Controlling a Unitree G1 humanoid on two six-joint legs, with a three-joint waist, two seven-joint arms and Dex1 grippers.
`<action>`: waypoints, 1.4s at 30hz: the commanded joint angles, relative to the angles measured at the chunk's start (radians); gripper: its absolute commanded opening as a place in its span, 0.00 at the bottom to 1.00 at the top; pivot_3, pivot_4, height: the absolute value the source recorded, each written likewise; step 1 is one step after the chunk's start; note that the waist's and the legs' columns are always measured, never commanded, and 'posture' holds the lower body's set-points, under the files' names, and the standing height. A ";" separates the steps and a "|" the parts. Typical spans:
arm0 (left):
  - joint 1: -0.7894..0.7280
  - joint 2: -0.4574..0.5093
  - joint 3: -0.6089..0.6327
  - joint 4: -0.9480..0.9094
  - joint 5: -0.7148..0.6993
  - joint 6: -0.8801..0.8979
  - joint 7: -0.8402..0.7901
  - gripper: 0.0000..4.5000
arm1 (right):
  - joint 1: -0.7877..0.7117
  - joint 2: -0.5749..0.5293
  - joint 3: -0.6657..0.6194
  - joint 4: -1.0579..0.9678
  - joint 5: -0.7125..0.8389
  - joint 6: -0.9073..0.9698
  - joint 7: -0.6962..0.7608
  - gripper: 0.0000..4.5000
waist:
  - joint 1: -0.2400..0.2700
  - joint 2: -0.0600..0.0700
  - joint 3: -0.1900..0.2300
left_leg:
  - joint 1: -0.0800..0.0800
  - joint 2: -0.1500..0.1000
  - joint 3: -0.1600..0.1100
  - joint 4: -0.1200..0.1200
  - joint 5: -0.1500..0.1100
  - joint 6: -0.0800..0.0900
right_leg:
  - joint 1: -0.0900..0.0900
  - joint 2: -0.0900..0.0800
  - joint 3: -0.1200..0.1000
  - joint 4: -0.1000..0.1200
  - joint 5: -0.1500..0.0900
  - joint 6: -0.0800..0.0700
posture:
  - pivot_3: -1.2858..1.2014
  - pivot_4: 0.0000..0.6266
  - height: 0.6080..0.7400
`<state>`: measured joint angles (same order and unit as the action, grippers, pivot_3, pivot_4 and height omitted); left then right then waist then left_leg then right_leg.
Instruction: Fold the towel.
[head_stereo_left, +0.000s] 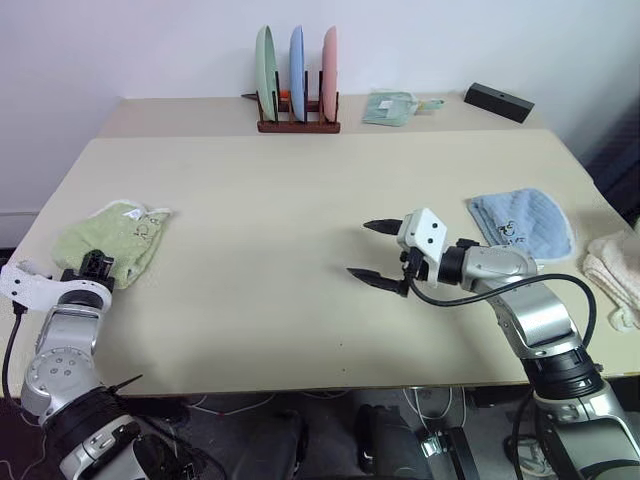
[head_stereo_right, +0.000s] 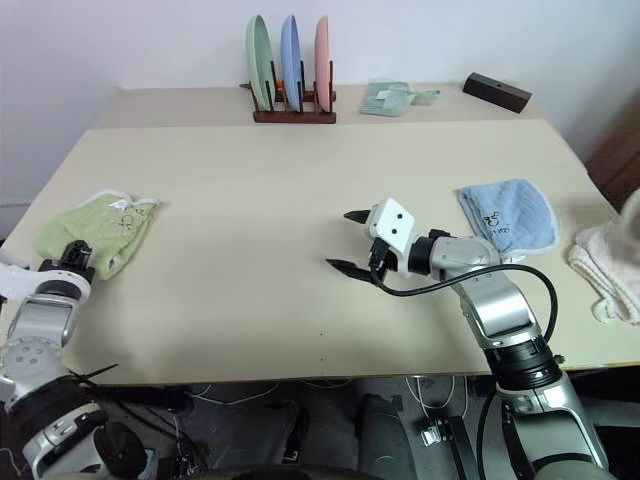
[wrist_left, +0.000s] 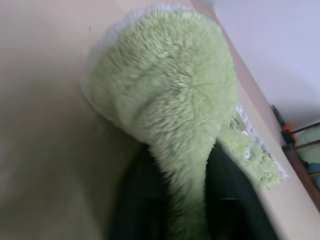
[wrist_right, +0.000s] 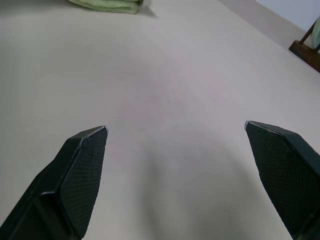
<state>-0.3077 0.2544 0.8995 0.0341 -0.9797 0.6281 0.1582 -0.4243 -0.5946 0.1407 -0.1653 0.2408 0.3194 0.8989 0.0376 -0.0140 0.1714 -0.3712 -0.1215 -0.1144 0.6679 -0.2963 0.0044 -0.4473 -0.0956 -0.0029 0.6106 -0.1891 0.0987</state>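
Nearest, the left hand (head_stereo_left: 93, 268) grips a fold of the light green terry towel (head_stereo_left: 112, 238), bunched at the beige table's (head_stereo_left: 280, 250) left edge. Mid-table, the right hand (head_stereo_left: 372, 252) hovers, fingers spread wide, holding nothing.

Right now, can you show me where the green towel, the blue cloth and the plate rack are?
green towel (head_stereo_left: 110, 238), left eye view, middle of the terry surface.
blue cloth (head_stereo_left: 520, 222), left eye view, middle of the cloth.
plate rack (head_stereo_left: 298, 126), left eye view, wooden base.
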 joint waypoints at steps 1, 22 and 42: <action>0.028 -0.003 0.047 -0.074 -0.098 -0.007 0.052 0.66 | -0.008 -0.001 -0.009 -0.010 -0.005 -0.016 0.000 1.00 | -0.001 0.000 0.000 | 0.000 0.000 0.000 0.000 0.000 0.000 | 0.000 0.000 0.000 0.000 0.000 0.000 | 0.52 0.24 1.00; 0.314 0.376 -0.719 -0.564 0.425 -0.067 -0.296 1.00 | 0.000 -0.029 -0.102 0.087 -0.013 -0.008 -0.041 1.00 | 0.002 0.001 -0.001 | 0.005 0.001 0.001 -0.002 -0.003 0.006 | 0.005 0.001 0.000 -0.001 -0.002 -0.004 | 0.52 0.24 1.00; 0.031 0.201 -0.901 -0.173 0.744 -0.277 -0.467 1.00 | 0.144 -0.007 -0.283 0.129 0.042 -0.026 -0.177 1.00 | -0.001 0.002 0.000 | 0.001 0.005 0.003 -0.004 -0.001 0.001 | 0.003 0.004 0.000 -0.010 0.001 -0.001 | 0.52 0.24 1.00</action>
